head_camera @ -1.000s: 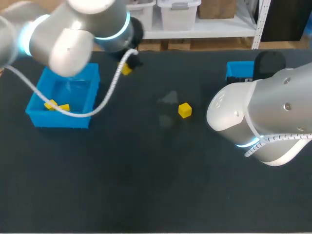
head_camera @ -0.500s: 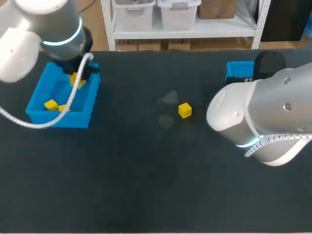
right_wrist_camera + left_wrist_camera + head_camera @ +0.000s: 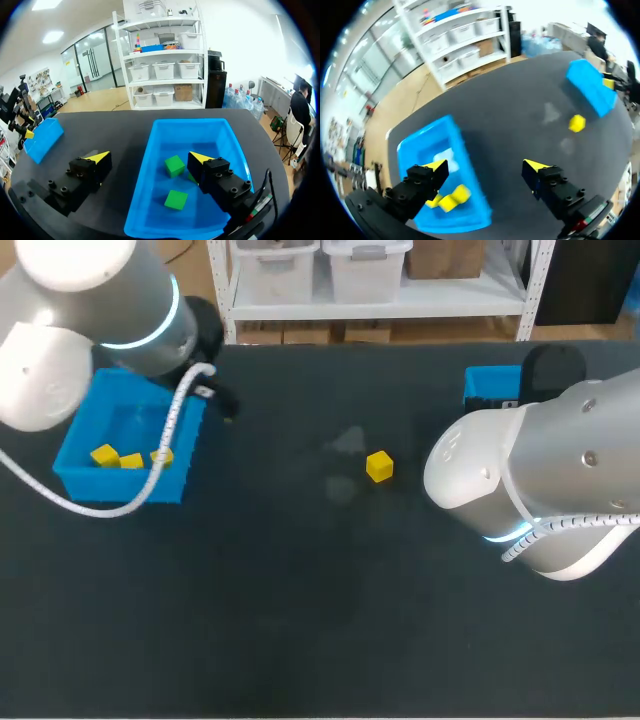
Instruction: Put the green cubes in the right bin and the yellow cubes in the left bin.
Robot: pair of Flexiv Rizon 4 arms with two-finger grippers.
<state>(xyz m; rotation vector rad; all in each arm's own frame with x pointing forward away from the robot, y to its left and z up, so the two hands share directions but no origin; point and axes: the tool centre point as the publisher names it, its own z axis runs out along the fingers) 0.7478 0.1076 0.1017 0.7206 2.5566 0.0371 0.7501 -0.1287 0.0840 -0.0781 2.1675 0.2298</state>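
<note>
Three yellow cubes (image 3: 131, 459) lie in the blue left bin (image 3: 75, 470). In the left wrist view my left gripper (image 3: 485, 167) hangs open and empty above that bin's (image 3: 431, 145) inner edge, with the yellow cubes (image 3: 452, 200) below one finger. One more yellow cube (image 3: 379, 466) sits on the dark table at mid-centre, also seen ahead of the left gripper as the lone yellow cube (image 3: 576, 123). My right gripper (image 3: 149, 159) is open over the right bin (image 3: 150, 200), which holds green cubes (image 3: 174, 165). My right arm (image 3: 540, 480) hides most of the right bin (image 3: 490, 385) in the head view.
My left arm (image 3: 100, 320) stands over the table's back-left corner, its white cable (image 3: 165, 455) looping across the left bin. Faint smudges (image 3: 348, 440) mark the mat to the left of the lone cube. The front half of the table holds no objects.
My left arm swung from the table's back middle to the left bin with a yellow cube, then opened. The cube now lies in the bin. The right arm kept still.
</note>
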